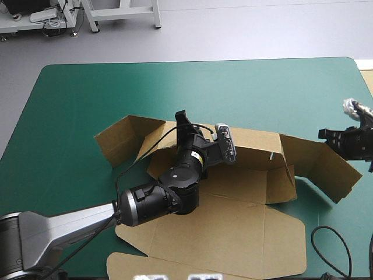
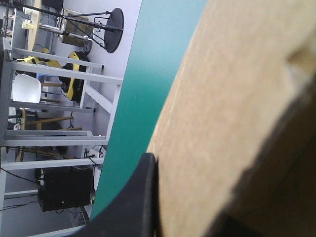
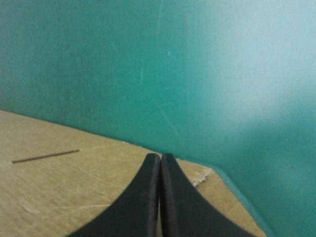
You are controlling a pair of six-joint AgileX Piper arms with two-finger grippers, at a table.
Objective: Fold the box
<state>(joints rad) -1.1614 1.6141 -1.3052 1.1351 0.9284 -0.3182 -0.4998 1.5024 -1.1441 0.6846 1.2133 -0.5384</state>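
The left pincer [image 1: 182, 119] is clamped on the top edge of the box's raised rear wall [image 1: 256, 146]. In its wrist view one black finger [image 2: 140, 197] lies flat against matte, fibrous brown board, and the sheet fills the space beside it.

The box [image 1: 245, 227] sits mid-tabletop, toward the near edge. It is a cut sheet of board with the rear wall standing and angular side flaps splayed out left and right. A broad panel with notched corners lies flat at the near side.

The right pincer [image 3: 160, 159] has its fingers pressed together in one pointed arch, at the outer corner of the right flap [image 1: 326, 166]. I cannot tell whether it touches. The board there is scuffed, its corner edge pale and frayed, and a thin straight slit [image 3: 45, 156] crosses it.

Around everything lies the smooth teal-green cover [image 1: 87, 93], faintly scratched.
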